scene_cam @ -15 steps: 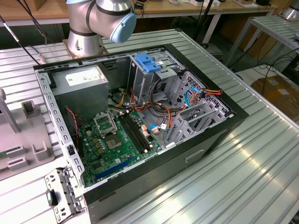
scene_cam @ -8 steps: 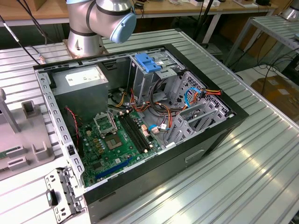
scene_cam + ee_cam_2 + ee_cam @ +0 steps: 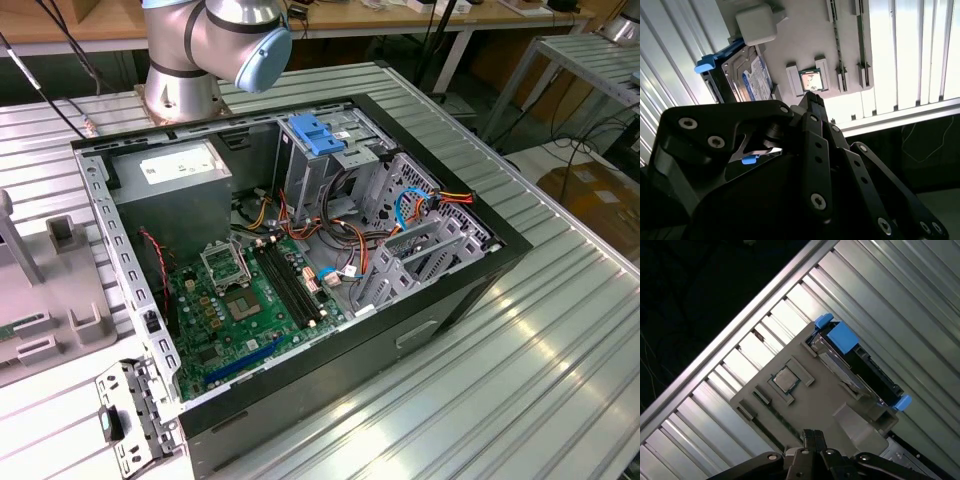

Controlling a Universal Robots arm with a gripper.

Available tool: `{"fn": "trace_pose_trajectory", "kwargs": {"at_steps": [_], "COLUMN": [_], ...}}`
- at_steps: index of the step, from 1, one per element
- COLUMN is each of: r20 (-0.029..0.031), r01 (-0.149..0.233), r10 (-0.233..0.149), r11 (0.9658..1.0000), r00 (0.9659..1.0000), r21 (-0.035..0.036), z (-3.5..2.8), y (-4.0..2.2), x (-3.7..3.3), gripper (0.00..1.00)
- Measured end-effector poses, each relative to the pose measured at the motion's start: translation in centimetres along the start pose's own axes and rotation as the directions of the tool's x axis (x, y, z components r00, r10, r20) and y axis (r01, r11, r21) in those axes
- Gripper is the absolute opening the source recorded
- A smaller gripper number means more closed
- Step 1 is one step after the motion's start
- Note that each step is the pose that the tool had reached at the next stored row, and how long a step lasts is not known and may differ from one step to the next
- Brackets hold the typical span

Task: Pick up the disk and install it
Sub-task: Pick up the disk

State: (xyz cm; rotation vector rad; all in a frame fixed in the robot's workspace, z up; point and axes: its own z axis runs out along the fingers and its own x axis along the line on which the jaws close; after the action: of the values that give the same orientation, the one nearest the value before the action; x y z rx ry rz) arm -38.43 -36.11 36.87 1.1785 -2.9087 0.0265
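The end effector [image 3: 810,436], seemingly closed and empty, hovers above the grey tray [image 3: 810,405], while the disk [image 3: 862,365] lies lengthwise along the tray's far edge.

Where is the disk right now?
In the first wrist view, the dark, light-blue-framed rectangular disk sits slotted along one edge of the pale grey fixture tray, near the square processor chip.

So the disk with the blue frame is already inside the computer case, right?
Not quite. The disk with the blue frame is not inside the computer case. The first wrist view shows it sitting in a gray holder on the ribbed metal table, outside the case.
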Motion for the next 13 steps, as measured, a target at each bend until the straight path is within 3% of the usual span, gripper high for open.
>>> {"fn": "trace_pose_trajectory", "kwargs": {"at_steps": [13], "r20": [0.0004], "r01": [0.029], "r10": [-0.029], "r11": [0.9996], "r00": [0.9996], "r21": [0.0003], "z": [0.00], "y": [0.00], "x": [0.00], "gripper": [0.11]}}
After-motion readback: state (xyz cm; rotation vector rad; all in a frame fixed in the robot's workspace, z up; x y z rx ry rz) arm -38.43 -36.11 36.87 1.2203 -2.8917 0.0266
